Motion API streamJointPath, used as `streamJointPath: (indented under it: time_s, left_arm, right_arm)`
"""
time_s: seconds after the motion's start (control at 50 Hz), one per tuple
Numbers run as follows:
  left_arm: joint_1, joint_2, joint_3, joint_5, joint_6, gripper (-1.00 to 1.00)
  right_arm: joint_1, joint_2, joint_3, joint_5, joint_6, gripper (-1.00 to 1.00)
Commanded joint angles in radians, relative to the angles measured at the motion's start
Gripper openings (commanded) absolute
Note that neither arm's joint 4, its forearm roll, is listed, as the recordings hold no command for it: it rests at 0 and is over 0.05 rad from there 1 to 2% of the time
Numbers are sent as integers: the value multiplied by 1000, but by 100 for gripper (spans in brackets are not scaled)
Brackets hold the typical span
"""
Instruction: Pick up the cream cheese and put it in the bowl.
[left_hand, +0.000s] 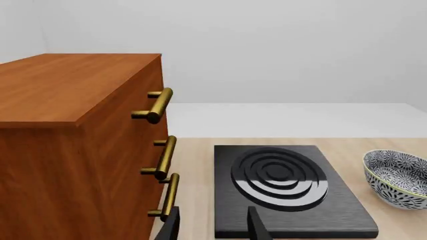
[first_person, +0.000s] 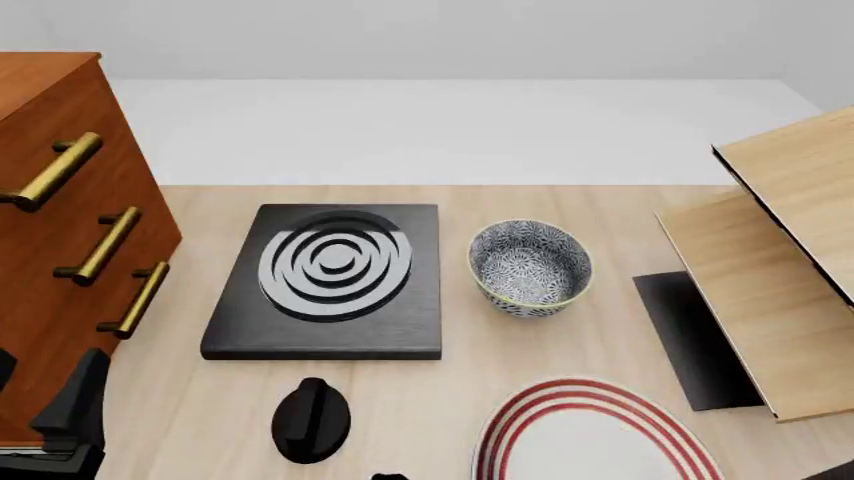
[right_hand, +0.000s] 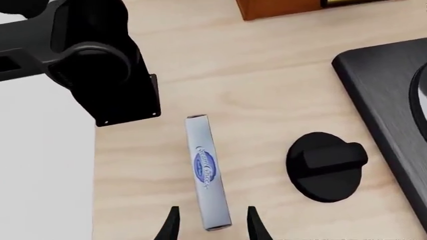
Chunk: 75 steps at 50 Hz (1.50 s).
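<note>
We see the cream cheese (right_hand: 207, 171) only in the right wrist view, lying flat on the pale wood worktop (right_hand: 233, 75) at the lower middle of that frame. It carries a blue oval logo with blue lettering too small for us to read. The right hand (right_hand: 212, 226) is open, its two dark fingertips on either side of the box's near end, gripping nothing; we cannot tell if they touch it. A black knob (right_hand: 325, 165) sits just right of the box, and the left arm's black body (right_hand: 100, 60) fills the upper left.

In the front view the bowl (first_person: 530, 266), speckled blue-grey, stands at centre right beside the black burner plate (first_person: 328, 282); the cream cheese is out of that frame.

The left hand (left_hand: 212, 225) is open and empty, its fingers cut off at the lower edge, near the wooden drawer cabinet (left_hand: 73, 145). The wall behind is plain pale grey.
</note>
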Motion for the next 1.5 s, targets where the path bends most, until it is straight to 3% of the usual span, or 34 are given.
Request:
streamJointPath:
  time_s: [0.02, 0.36, 0.38, 0.7, 1.12, 1.5]
  left_arm:
    - [0, 0, 0, 0, 0, 100]
    - [0, 0, 0, 0, 0, 100]
    - [0, 0, 0, 0, 0, 100]
    - [0, 0, 0, 0, 0, 100]
    - [0, 0, 0, 0, 0, 100]
    - [0, 0, 0, 0, 0, 100]
  right_arm:
    - [-13, 37, 5, -36, 13, 100]
    - [-9, 47, 3, -45, 21, 100]
    - [-9, 45, 3, -43, 18, -100]
    - [12, -18, -11, 25, -13, -100]
    - [0, -223, 9, 174, -93, -100]
    - [-100, -505, 93, 305, -150, -100]
